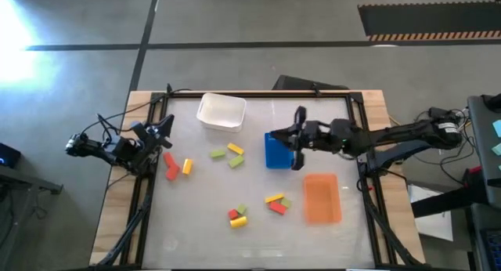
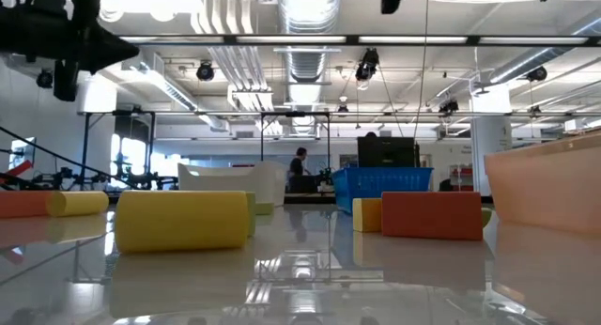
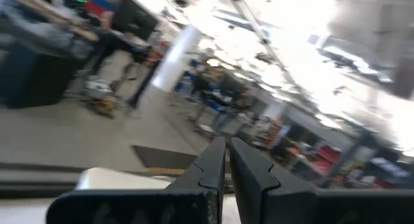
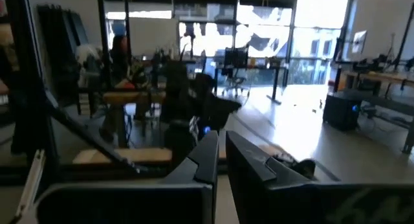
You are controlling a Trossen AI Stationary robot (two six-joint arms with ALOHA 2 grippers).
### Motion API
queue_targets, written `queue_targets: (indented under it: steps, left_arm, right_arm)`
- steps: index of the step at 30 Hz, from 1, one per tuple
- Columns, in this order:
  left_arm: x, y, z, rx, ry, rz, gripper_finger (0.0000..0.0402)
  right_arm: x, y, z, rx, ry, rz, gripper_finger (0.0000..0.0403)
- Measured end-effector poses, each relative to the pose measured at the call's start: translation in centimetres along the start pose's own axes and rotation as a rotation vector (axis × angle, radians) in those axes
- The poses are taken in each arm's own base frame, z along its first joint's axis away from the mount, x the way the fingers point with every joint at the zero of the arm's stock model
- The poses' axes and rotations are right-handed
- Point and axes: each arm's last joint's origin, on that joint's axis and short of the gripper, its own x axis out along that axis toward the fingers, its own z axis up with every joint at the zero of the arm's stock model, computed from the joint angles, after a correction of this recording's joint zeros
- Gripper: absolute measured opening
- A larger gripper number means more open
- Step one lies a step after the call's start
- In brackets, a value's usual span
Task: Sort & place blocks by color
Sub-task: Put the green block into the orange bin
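The right end effector [image 1: 298,138] hangs above the tabletop [image 1: 196,232] over the edge of the blue tray [image 1: 275,152]; in the right wrist view its fingers [image 4: 208,156] lie nearly together, a thin gap between them, holding nothing. Just beside it, on its own arm's side and toward the front edge, sits the orange tray [image 1: 321,198]. A little farther off lies a cluster of blocks: a yellow block [image 1: 274,198] touching a red block [image 1: 277,207] and a light green block [image 1: 286,202]. Farther again, toward the front edge, another red block [image 1: 233,214] lies with a yellow block [image 1: 239,222] and a green one [image 1: 242,211]. Out toward the middle of the tabletop three more sit together: a green block [image 1: 218,154], a yellow block [image 1: 235,149] and a green block [image 1: 236,162]. Beyond those stands the white tub [image 1: 221,111].

Across the tabletop the left end effector [image 1: 160,132] is held at the left edge; the left wrist view shows its fingers [image 3: 213,162] narrow, almost touching, gripping nothing. Nearest it lie two red blocks [image 1: 170,166] and a yellow block [image 1: 187,167], side by side.
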Motion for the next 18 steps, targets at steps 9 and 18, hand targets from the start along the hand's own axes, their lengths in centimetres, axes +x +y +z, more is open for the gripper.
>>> queue_targets:
  steps: [9,18]
  left_arm:
    - [0.0,-0.5,0.2,-0.026,0.014,-0.176,0.0008]
    - [-0.1,-0.5,0.2,-0.031,0.011,-0.18,0.0008]
  right_arm:
    - [4.8,2.0,-0.4,0.001,0.163,0.051,0.0009]
    - [9.4,4.6,-0.8,-0.04,0.47,0.107,0.0009]
